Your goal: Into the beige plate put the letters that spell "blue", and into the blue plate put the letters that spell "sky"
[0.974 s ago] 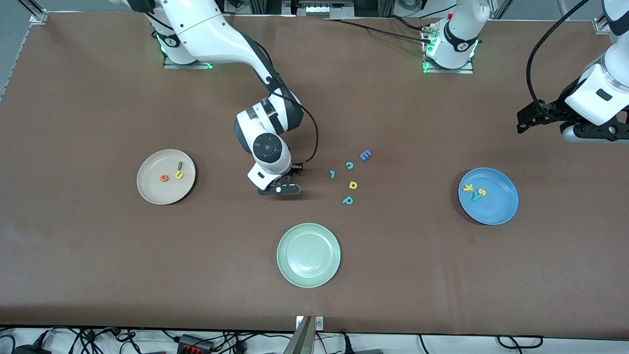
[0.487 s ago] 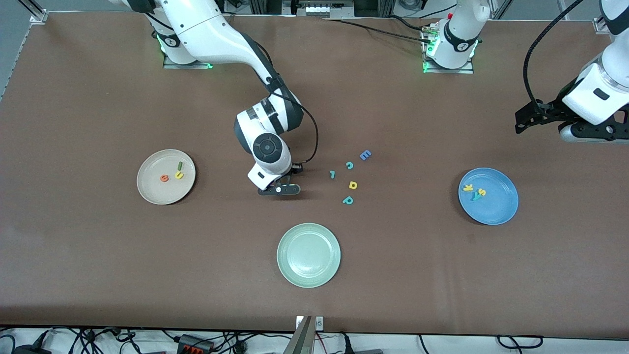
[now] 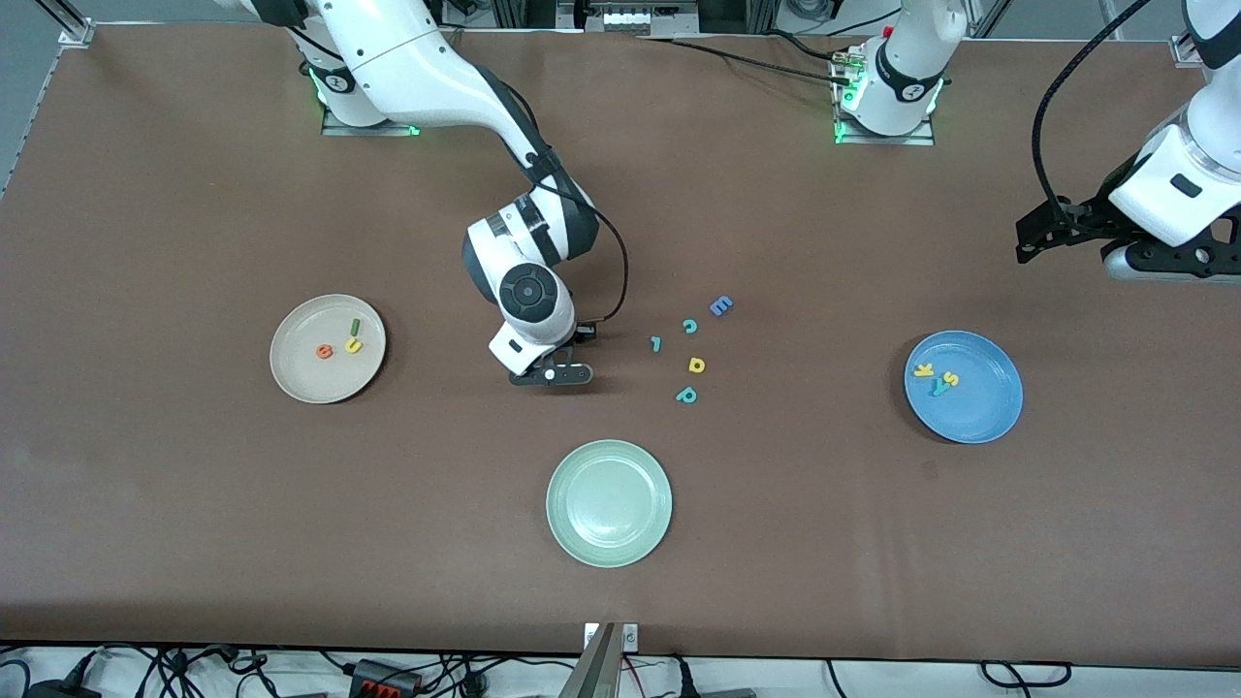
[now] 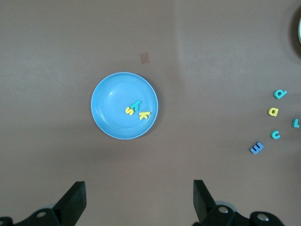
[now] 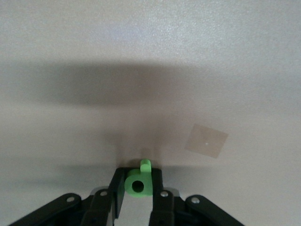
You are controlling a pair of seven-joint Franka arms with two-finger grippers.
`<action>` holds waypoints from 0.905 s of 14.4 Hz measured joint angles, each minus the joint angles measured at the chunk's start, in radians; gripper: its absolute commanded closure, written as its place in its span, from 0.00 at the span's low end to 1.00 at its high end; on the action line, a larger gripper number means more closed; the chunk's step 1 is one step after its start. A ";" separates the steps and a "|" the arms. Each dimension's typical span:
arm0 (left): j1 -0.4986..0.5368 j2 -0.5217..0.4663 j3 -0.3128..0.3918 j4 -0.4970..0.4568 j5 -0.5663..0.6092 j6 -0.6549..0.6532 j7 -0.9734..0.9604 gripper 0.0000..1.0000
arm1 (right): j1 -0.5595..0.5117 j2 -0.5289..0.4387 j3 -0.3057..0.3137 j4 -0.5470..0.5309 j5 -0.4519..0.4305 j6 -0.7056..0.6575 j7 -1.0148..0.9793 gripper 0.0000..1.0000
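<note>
Two fingers (image 5: 117, 195) flanking green "b" (image 5: 138, 184)

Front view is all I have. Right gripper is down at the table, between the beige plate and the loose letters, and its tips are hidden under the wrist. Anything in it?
Observer: Yes. In the right wrist view the right gripper has the green "b" between its fingers, which sit against both of its sides, low over the bare table.
Operator: And the left gripper, carrying anything?
Observer: No. In the left wrist view the left gripper is open, fingers wide apart with nothing between them. That arm waits up over the table at its own end.
</note>
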 measured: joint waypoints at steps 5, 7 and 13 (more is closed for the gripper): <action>0.000 0.000 -0.001 0.000 0.000 0.000 0.000 0.00 | -0.010 -0.004 -0.013 0.016 -0.001 0.000 -0.002 0.93; 0.000 0.000 -0.001 0.000 0.000 0.000 0.000 0.00 | -0.024 -0.017 -0.043 0.018 -0.001 -0.019 0.000 0.93; 0.001 0.000 -0.001 0.000 0.001 0.000 0.000 0.00 | -0.055 -0.059 -0.248 -0.049 -0.005 -0.162 -0.142 0.93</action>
